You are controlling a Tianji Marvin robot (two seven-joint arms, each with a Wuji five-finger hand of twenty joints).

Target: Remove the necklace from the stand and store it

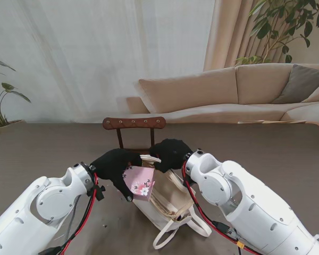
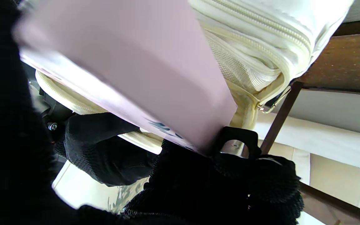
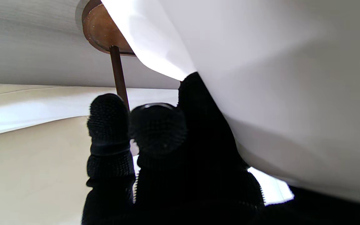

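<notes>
Clutter is slight around the work: a wooden stand (image 1: 134, 124) with a dark curved top bar on thin posts rises at mid-table (image 1: 42, 149), just beyond both hands, and a beige sofa (image 1: 234, 93) runs behind it; a cream zippered bag (image 1: 167, 202) lies nearer to me, its mouth gaping and its straps trailing toward the table edge. Between the hands sits a pink box (image 1: 140, 183) printed with small flowers, tilted at the bag's opening; the left hand (image 1: 112, 164), in a black glove, has its fingers wrapped around this box, and the left wrist view shows the pink face pressed across the bag's zipper rim. The right hand (image 1: 170, 154), also gloved, pinches the bag's upper edge, white fabric draped over its fingers (image 3: 158, 131) in the right wrist view, blocking the right part of that view. No necklace can be made out; whether it is inside the box I cannot tell.
</notes>
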